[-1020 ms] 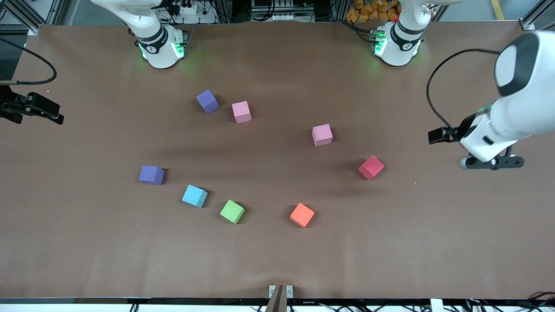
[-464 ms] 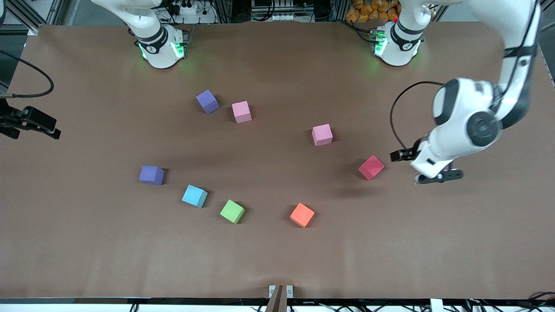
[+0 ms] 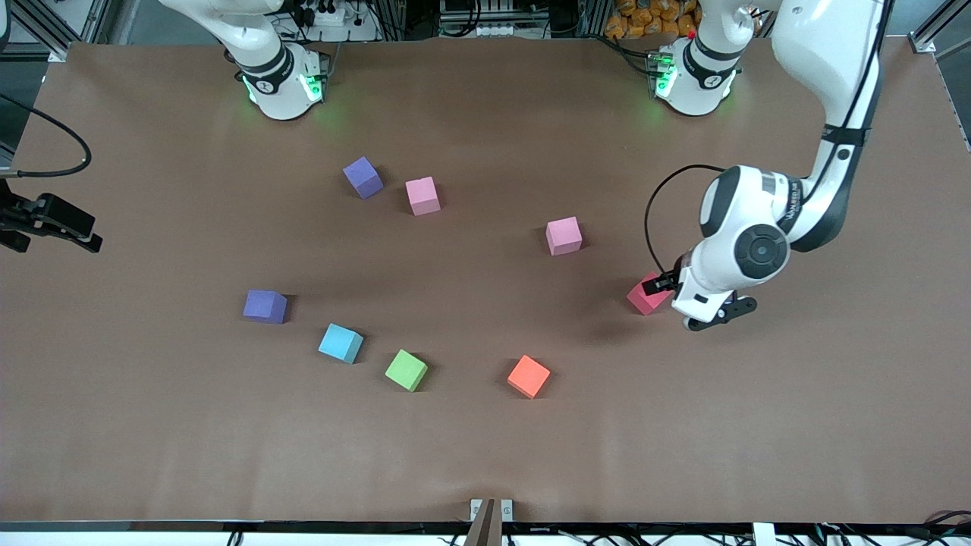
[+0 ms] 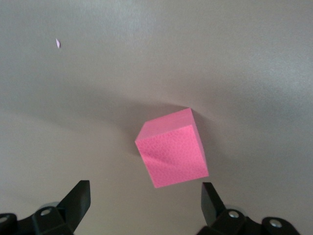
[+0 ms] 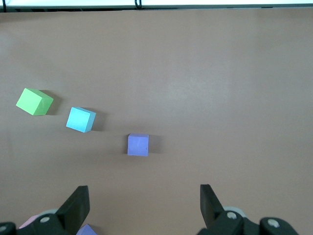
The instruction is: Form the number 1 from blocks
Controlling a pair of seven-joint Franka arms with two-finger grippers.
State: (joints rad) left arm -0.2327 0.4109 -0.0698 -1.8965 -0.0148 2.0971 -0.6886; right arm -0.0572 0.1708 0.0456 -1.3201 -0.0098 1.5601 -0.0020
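Eight foam blocks lie scattered on the brown table. My left gripper (image 3: 694, 307) hangs open just beside the red block (image 3: 643, 298), toward the left arm's end of the table. In the left wrist view the red block (image 4: 172, 149) sits tilted just ahead of the open gripper (image 4: 145, 188), touching neither finger. Two pink blocks (image 3: 422, 196) (image 3: 564, 235), two purple blocks (image 3: 362, 177) (image 3: 265, 306), a light blue block (image 3: 340, 343), a green block (image 3: 406, 370) and an orange block (image 3: 529, 376) lie apart from one another. My right gripper (image 5: 143, 193) is open and holds nothing, up at the right arm's end of the table (image 3: 49, 221).
The right wrist view looks down on the green block (image 5: 34, 102), the light blue block (image 5: 80, 119) and a purple block (image 5: 138, 145). Both arm bases (image 3: 282, 80) (image 3: 694, 76) stand along the table's edge farthest from the front camera. A small bracket (image 3: 491, 509) sits at the nearest edge.
My left arm swung in from its end of the table and came down beside the red block. The right gripper drifted slightly. No block has moved.
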